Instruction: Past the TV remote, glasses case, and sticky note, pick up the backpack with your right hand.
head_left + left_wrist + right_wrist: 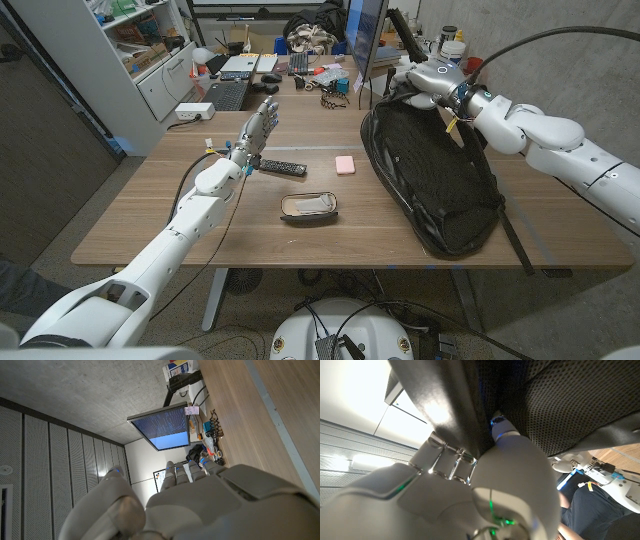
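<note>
The right robot hand (418, 80) is at the grasp step — fingers wrapped around the top of the backpack (432, 175). Next it needs a straight lift off the worktop (150, 215); the left robot hand (256, 130) is spread, holding nothing.

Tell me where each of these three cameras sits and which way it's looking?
Head view: fixed on the robot's head, looking down over both arms at the table, backpack and TV remote.
Left wrist view: on the left wrist, looking along the left hand toward a monitor.
Right wrist view: on the right wrist, pressed close to the right hand gripping the backpack.
Shared: head and right wrist views both show the backpack's mesh.
</note>
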Tool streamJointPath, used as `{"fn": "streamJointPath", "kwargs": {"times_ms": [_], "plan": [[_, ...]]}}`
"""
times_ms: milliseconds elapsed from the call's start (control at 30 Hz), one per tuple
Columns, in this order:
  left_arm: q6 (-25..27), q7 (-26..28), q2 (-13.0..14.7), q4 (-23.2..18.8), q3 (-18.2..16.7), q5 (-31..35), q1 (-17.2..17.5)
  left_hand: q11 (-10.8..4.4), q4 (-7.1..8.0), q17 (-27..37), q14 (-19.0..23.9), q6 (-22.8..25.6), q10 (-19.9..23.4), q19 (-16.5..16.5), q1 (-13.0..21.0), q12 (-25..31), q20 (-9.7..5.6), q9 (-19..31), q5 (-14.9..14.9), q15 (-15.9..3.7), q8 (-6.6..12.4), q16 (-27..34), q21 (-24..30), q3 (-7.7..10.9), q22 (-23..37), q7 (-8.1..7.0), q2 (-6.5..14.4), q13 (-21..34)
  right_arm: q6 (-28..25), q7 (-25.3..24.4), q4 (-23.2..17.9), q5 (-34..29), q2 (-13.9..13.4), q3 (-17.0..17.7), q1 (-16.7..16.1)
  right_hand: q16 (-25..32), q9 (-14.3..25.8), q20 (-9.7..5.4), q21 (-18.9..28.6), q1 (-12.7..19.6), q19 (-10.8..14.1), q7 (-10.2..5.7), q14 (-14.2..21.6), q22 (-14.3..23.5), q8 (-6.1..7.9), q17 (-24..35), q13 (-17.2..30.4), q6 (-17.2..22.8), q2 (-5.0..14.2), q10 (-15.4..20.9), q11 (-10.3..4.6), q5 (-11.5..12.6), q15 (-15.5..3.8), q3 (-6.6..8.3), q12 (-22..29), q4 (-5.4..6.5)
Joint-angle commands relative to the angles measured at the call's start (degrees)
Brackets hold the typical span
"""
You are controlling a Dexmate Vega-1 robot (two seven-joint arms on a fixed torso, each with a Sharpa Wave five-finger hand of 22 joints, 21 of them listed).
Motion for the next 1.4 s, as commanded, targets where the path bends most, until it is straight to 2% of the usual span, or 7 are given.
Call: {"fn": "streamJointPath", "kwargs": {"times_ms": [33, 400, 733, 767, 833, 1400], "plan": [[-1.1, -0.8, 0.0, 0.3, -0.3, -0.5, 0.2, 0.25, -0.05, 0.2, 0.0, 0.1, -0.3, -0.3, 0.0, 0.1, -0.14, 0.2, -0.2, 0.15, -0.04, 0.2, 0.2, -0.37, 0.2, 0.37, 0.4, 0.1, -2.4, 1.4, -3.3, 2.5, 0.0, 2.7, -1.3, -0.1, 0.3, -3.9, 0.4, 2.2, -0.2, 0.92, 1.2, 0.0, 0.36, 0.2, 0.4, 0.8, 2.42, 1.4, -0.85, 0.4, -6.33, 0.82, -0.1, 0.78], [-0.7, -0.6, 0.5, -0.7, -0.4, -0.5, 0.7, 0.2, -0.06, 0.2, 0.0, 0.1, -0.3, -0.3, 0.1, 0.1, -0.18, 0.2, -0.2, 0.08, -0.04, 0.2, 0.2, -0.47, 0.2, 0.32, 0.5, 0.1, -4.1, 0.5, -4.8, 4.0, 0.1, 4.8, -2.3, -0.3, 0.2, -3.91, 0.9, 2.1, -0.7, 1.13, 1.8, -0.1, 0.56, 0.3, 0.7, 0.9, 2.38, 1.6, -0.72, 0.5, -6.34, 0.94, -0.6, 0.66], [-0.3, -0.3, 0.8, -1.4, -0.3, -0.6, 1.1, 0.35, -0.06, 0.2, 0.0, 0.2, -0.3, -0.4, 0.1, 0.0, -0.64, 0.2, -0.3, 0.06, -0.03, 0.2, 0.2, -0.56, 0.2, 0.47, 0.5, 0.1, -5.5, 1.6, -7.1, 5.0, -0.5, 6.5, -2.4, -0.6, 0.3, -3.87, 1.4, 1.8, -1.1, 1.06, 2.0, -0.3, 0.72, 0.4, 1.1, 0.7, 2.34, 1.7, -0.61, 0.7, -6.3, 1.02, -1.0, 0.66], [-0.3, -0.3, 0.8, -1.4, -0.3, -0.6, 1.1, 0.33, -0.06, 0.2, 0.0, 0.2, -0.4, -0.4, 0.1, 0.0, -0.7, 0.2, -0.3, 0.03, -0.03, 0.2, 0.2, -0.57, 0.2, 0.51, 0.5, 0.1, -5.7, 1.5, -7.3, 5.0, -0.6, 6.8, -2.5, -0.7, 0.3, -3.87, 1.4, 1.8, -1.1, 1.13, 1.9, -0.3, 0.75, 0.4, 1.1, 0.8, 2.32, 1.7, -0.68, 0.7, -6.31, 1.03, -1.1, 0.65], [-0.3, -0.3, 0.8, -1.6, -0.3, -0.6, 1.2, 0.43, -0.06, 0.2, 0.0, 0.2, -0.4, -0.5, 0.1, 0.0, -0.74, 0.2, -0.3, 0.04, -0.03, 0.2, 0.2, -0.58, 0.2, 0.46, 0.5, 0.1, -6.1, 1.5, -7.7, 5.3, -0.7, 7.3, -2.7, -0.8, 0.1, -3.87, 1.7, 1.7, -1.3, 1.12, 1.9, -0.3, 0.74, 0.4, 1.4, 0.8, 2.33, 2.2, -1.74, 0.7, -6.32, 1.08, -1.1, 0.62], [-0.8, -0.1, 0.6, -1.4, -0.4, -0.8, 1.5, 0.32, -0.08, 0.2, -0.1, 0.2, -0.4, -0.5, 0.2, 0.0, -1.03, 0.2, -0.3, 0.08, -0.03, 0.2, 0.2, -0.71, 0.2, 0.56, 0.6, 0.1, -9.5, 0.9, -11.8, 6.6, -3.1, 12.7, -4.9, -1.1, -0.2, -3.89, 2.5, 1.6, -1.8, 1.05, 2.2, -0.5, 0.81, 0.7, 2.2, 0.8, 2.33, 2.6, -1.69, 0.8, -6.33, 1.26, -1.7, 0.5]]}}
